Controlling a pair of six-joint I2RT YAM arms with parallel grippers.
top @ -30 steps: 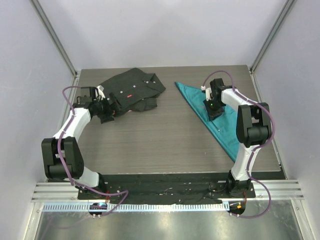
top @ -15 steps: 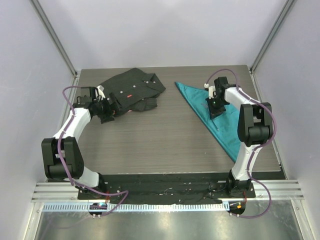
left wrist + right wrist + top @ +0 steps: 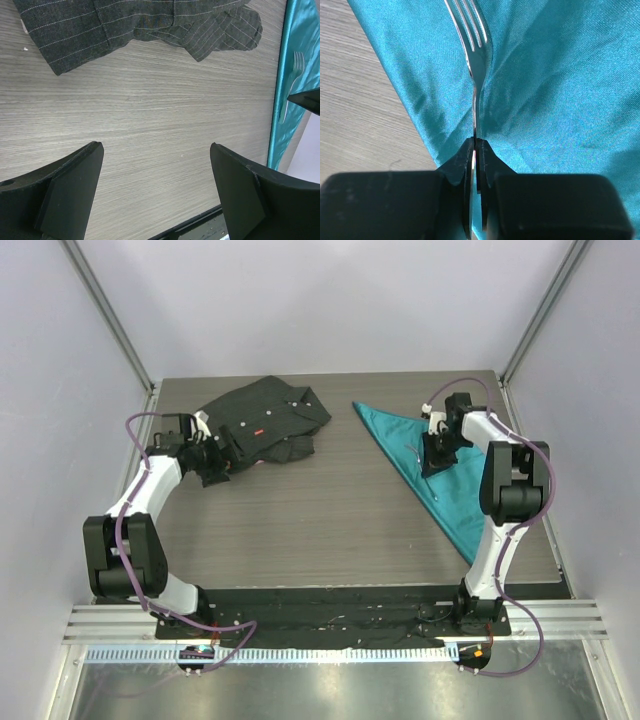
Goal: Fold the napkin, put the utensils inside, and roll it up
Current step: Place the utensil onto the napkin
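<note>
Between the fingers of the right tool (image 3: pixel 475 145) the fork (image 3: pixel 472 45) is now clamped by its handle. A second ago those jaws stood wider and gripped nothing. The tines point ahead of the tool over the napkin (image 3: pixel 560 75), which lies under it folded to a triangle. Lift not confirmed. Opposite, the left tool (image 3: pixel 155 155) hangs wide, unchanged, with the shirt (image 3: pixel 100 25) ahead of it. Judgement: fold done, fork placement begun.

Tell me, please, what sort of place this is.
Likely a robotics lab cell: a left arm and right arm mounted at a metal rail, a wood-grain table, plain white panels on aluminium posts.
</note>
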